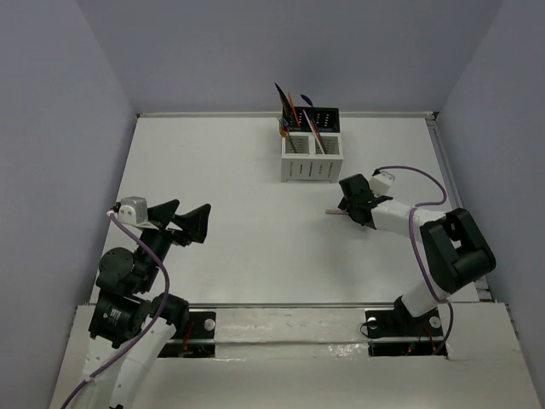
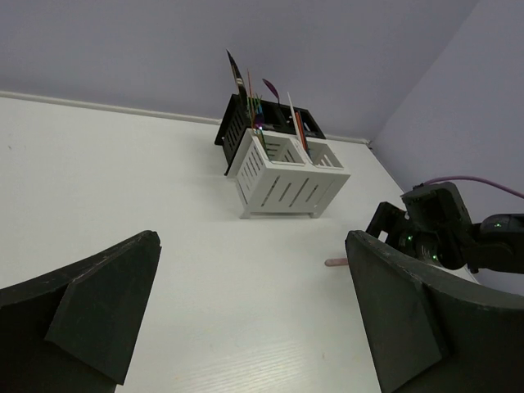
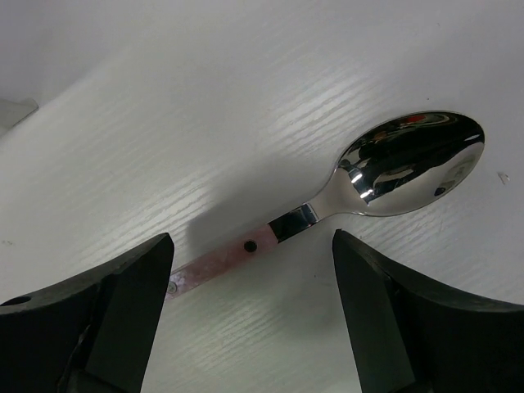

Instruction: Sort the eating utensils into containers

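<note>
Pink-handled spoon (image 3: 401,168) lies flat between spread jaws of right gripper (image 3: 251,246).

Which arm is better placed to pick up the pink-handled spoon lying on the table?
The right arm: the spoon lies between its open jaws. The left arm sits far across the table, holding nothing.

Two arms (image 1: 443,256); four bins (image 1: 310,170), two white and two black; one loose spoon (image 3: 407,164); several binned utensils (image 1: 294,109), number unclear.
</note>
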Controlling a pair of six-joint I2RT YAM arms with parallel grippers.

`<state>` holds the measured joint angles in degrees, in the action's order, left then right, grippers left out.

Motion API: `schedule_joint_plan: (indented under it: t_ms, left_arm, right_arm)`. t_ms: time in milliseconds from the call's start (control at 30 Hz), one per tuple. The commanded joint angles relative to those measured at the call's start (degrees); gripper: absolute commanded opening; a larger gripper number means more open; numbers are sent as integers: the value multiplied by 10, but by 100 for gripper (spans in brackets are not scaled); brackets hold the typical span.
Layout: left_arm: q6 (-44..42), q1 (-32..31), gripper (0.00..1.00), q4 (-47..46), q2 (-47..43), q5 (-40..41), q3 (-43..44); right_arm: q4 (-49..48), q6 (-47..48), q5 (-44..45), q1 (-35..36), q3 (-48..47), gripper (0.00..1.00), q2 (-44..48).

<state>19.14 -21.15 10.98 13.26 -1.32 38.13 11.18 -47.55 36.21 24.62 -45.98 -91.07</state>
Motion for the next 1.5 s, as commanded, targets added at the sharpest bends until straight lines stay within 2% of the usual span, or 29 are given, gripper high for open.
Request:
schedule_joint_plan:
  t_ms: [0, 167, 300, 467, 600, 733, 900, 1100, 1133, 1233, 1300, 1367, 1467]
  left_arm:
    - [-1, 3, 99, -25, 0, -7, -2]
    - [-1, 3, 99, -25, 0, -7, -2]
    - [-1, 3, 99, -25, 1, -7, -3]
    - [-2, 3, 99, -25, 2, -8, -3]
    - [-1, 3, 99, -26, 2, -8, -3]
    - [-1, 3, 99, -25, 2, -7, -3]
    - [-1, 3, 99, -26, 3, -8, -3]
    - [0, 8, 99, -26, 3, -8, -3]
    - [0, 8, 99, -26, 3, -7, -3]
    - [0, 8, 99, -27, 5, -9, -3]
    - [0, 8, 99, -27, 5, -10, -3]
    - [0, 8, 99, -28, 6, -11, -3]
    - [-1, 8, 99, -29, 5, -13, -3]
  right_arm:
    - [-20, 4, 17, -11, -10, 84, 2]
    - [-19, 4, 14, -16, -15, 81, -16]
    - [-22, 15, -1, -16, -19, 73, -25]
    - [-29, 56, -23, -16, -28, 51, -31]
    - [-55, 132, -61, -16, -30, 43, -27]
    - [-80, 211, -113, -16, -31, 42, -16]
    - [-66, 274, -199, -16, -48, 42, -12]
    - [0, 287, -195, -16, -90, 42, -35]
    - [-1, 288, -196, -16, -90, 40, -34]
    - [7, 285, -192, -16, -90, 22, -33]
    - [18, 280, -185, -16, -93, 24, -36]
    - [39, 265, -164, -16, -99, 39, -39]
    - [37, 250, -158, -16, -88, 58, -31]
